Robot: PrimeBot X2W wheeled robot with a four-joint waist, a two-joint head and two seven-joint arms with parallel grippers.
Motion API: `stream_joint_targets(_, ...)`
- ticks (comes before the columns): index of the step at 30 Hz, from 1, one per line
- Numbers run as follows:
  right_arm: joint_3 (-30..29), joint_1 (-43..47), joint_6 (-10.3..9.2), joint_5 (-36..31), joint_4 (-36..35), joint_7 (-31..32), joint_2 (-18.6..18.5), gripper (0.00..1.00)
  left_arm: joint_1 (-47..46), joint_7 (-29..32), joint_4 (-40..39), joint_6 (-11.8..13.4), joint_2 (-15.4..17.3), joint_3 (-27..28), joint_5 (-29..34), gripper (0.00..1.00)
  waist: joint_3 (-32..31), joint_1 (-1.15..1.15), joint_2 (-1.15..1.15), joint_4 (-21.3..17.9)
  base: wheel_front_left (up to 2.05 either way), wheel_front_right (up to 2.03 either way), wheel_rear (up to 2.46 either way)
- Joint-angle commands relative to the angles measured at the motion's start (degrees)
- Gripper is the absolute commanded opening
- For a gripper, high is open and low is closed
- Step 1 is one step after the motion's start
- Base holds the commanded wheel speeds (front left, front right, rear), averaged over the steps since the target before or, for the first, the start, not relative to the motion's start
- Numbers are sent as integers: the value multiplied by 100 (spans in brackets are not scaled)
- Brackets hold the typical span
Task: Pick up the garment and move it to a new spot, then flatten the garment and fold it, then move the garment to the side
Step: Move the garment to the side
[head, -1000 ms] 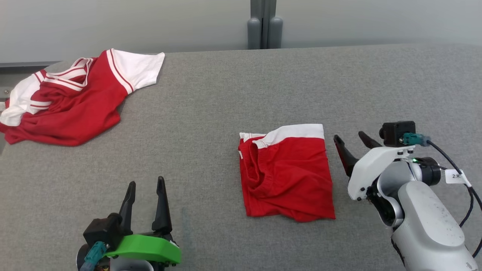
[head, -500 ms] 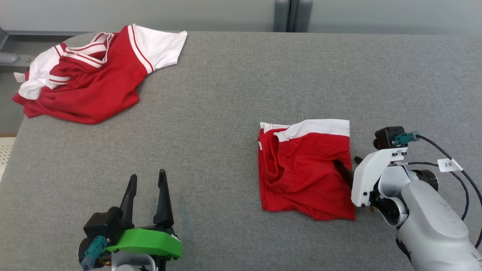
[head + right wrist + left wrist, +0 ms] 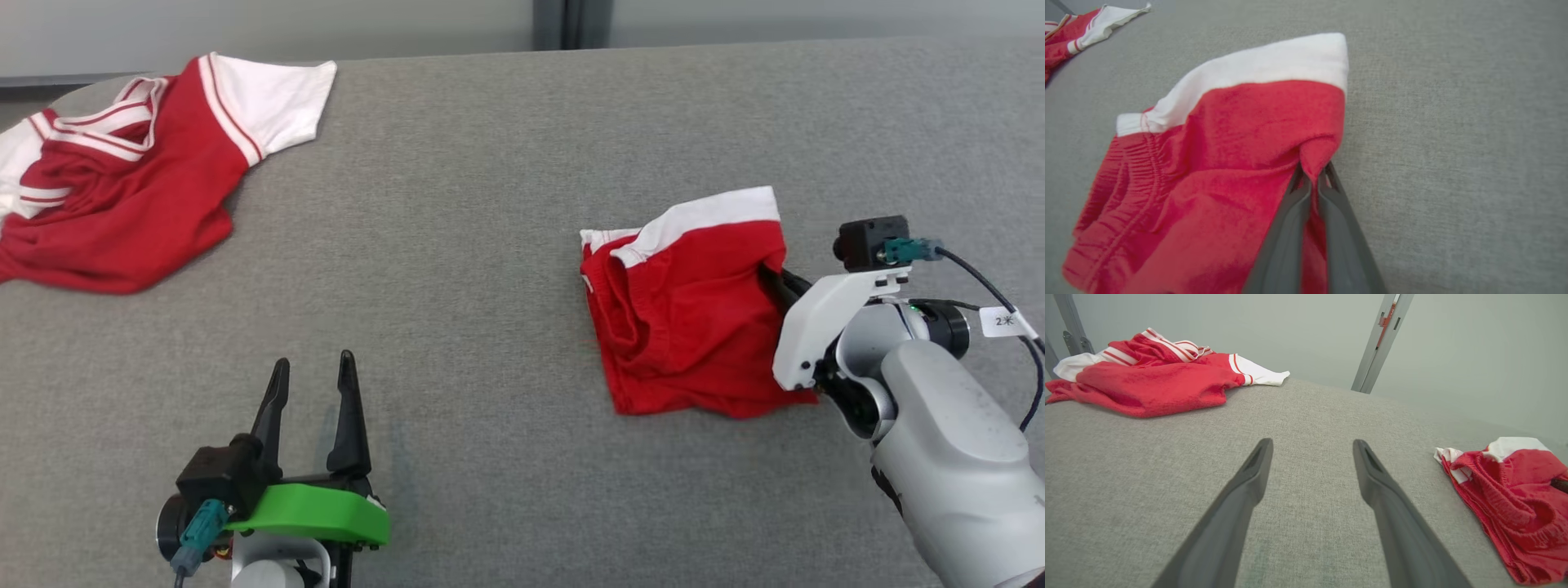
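Observation:
The garment (image 3: 686,318) is a folded pair of red shorts with a white band, lying right of the middle of the grey table (image 3: 490,163). My right gripper (image 3: 777,279) is shut on a pinch of red cloth at the garment's right edge, just below the white band. In the right wrist view the garment (image 3: 1229,143) bunches up where the right gripper (image 3: 1312,176) holds a fold between its tips. My left gripper (image 3: 314,369) stands open over bare table at the lower left, well apart from the garment (image 3: 1515,490); nothing lies in the left gripper (image 3: 1312,447).
A crumpled red and white shirt (image 3: 122,188) lies at the far left corner of the table; the shirt (image 3: 1151,375) is far beyond my left fingers. A grey post (image 3: 571,20) stands behind the table's far edge.
My right gripper has moved left from beside the garment onto its right edge and shut on the cloth. The garment has turned slightly. The head camera has shifted; my left gripper stays open.

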Motion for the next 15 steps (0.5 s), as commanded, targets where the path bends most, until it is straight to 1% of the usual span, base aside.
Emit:
stream_joint_targets(1,-73,-129,-10,-44,57,-137,-80,0,-126,-3,-14,-42,10,40,73,100,220,0,0,-601,0,0,0)
stream_joint_targets(5,-282,-259,-10,-81,202,-470,-164,0,-250,-4,-19,-130,27,81,235,100,385,0,0,-1168,0,0,0)
stream_joint_targets(9,-484,-334,-9,-94,344,-810,-125,0,-387,-3,0,-192,84,81,345,100,563,0,0,-1678,0,0,0)
stream_joint_targets(12,-544,-372,-10,-119,473,-1010,-49,0,-491,-3,30,-233,116,31,426,100,670,0,0,-1923,0,0,0)
stream_joint_targets(15,-539,-463,-9,-136,592,-1199,33,0,-578,-3,52,-260,135,-26,492,100,763,0,0,-2044,0,0,0)
